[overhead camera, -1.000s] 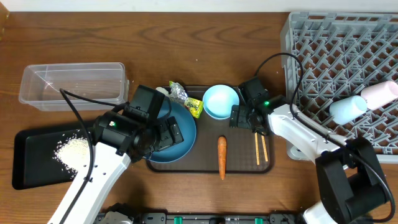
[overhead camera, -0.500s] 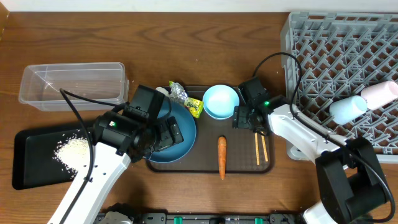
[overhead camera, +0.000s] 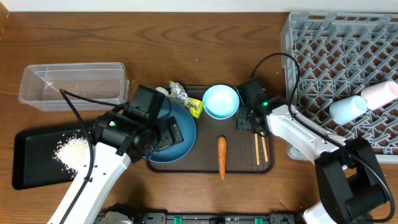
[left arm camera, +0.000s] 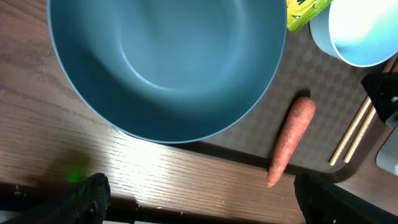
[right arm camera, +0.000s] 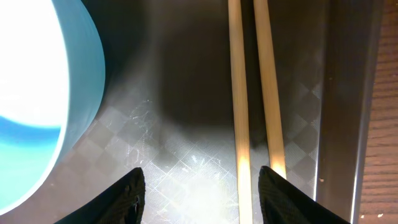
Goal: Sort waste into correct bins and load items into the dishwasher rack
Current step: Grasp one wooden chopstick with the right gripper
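My right gripper point(overhead camera: 246, 118) point(right arm camera: 205, 200) is open low over the brown tray point(overhead camera: 244, 157), between the light-blue bowl point(overhead camera: 221, 101) point(right arm camera: 43, 81) and the wooden chopsticks point(overhead camera: 260, 149) point(right arm camera: 239, 93). One chopstick's end lies between the fingers; the other runs by the right fingertip point(right arm camera: 292, 199). My left gripper point(overhead camera: 165, 134) point(left arm camera: 199, 208) hangs wide open at the near rim of the dark-blue bowl point(overhead camera: 177, 134) point(left arm camera: 168, 62), holding nothing. A carrot point(overhead camera: 221, 157) point(left arm camera: 291, 140) lies on the tray. The yellow-green packet point(overhead camera: 194, 106) and foil point(overhead camera: 179, 93) sit between the bowls.
Rice point(overhead camera: 71, 149) is piled on the black tray point(overhead camera: 28, 162) at the front left, with the clear tub point(overhead camera: 71, 84) behind it. The grey rack point(overhead camera: 336, 56) fills the right side and holds a pale-blue cup and a pink cup lying on their sides.
My right gripper's fingers have drawn closer together. The left arm has not moved.
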`<state>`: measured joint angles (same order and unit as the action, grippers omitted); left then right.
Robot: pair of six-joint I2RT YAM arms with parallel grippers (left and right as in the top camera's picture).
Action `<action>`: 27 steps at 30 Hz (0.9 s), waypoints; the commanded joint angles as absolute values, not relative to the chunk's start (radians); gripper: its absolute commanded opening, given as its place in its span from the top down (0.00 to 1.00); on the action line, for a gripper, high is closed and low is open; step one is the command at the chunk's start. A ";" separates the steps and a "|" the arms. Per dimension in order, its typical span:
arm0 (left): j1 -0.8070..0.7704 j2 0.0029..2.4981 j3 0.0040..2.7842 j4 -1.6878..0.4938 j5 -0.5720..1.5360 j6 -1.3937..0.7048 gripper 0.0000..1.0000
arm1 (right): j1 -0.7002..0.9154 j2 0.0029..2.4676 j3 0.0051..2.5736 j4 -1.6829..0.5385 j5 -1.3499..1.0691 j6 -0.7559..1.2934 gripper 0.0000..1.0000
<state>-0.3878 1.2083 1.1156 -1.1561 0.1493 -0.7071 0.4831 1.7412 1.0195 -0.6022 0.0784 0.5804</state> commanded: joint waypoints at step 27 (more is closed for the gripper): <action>-0.383 1.208 1.117 -1.162 0.126 -0.716 0.02 | 0.492 1.755 0.926 -0.522 0.128 0.579 0.47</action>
